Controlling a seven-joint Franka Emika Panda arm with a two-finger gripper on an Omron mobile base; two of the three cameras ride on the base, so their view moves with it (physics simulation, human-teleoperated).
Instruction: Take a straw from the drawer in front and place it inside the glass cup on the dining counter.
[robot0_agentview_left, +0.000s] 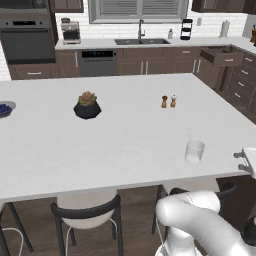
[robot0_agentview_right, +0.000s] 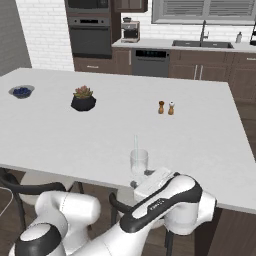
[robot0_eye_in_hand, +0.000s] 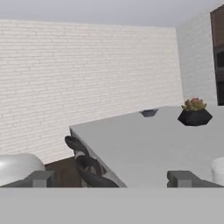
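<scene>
**Left base view: straw seated in cup**

Dining counter (robot0_agentview_left: 125, 130) carries the glass cup (robot0_agentview_left: 194, 152) near its near-right edge. Straw (robot0_agentview_left: 189, 135) stands inside, long axis near-vertical, top leaning slightly left. Gripper (robot0_eye_in_hand: 111, 178) fingers spread apart, empty.

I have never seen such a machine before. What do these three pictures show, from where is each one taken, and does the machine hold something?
It is a white robot arm on a driving base, in a rendered kitchen. Two pictures come from cameras on the base, behind the arm on its left and right; the third looks along the gripper, which is open and holds nothing. On the dining counter stand a glass cup with the straw already inside, two small shakers, a potted plant and a bowl. On the far cabinets, one drawer is pulled open.
</scene>
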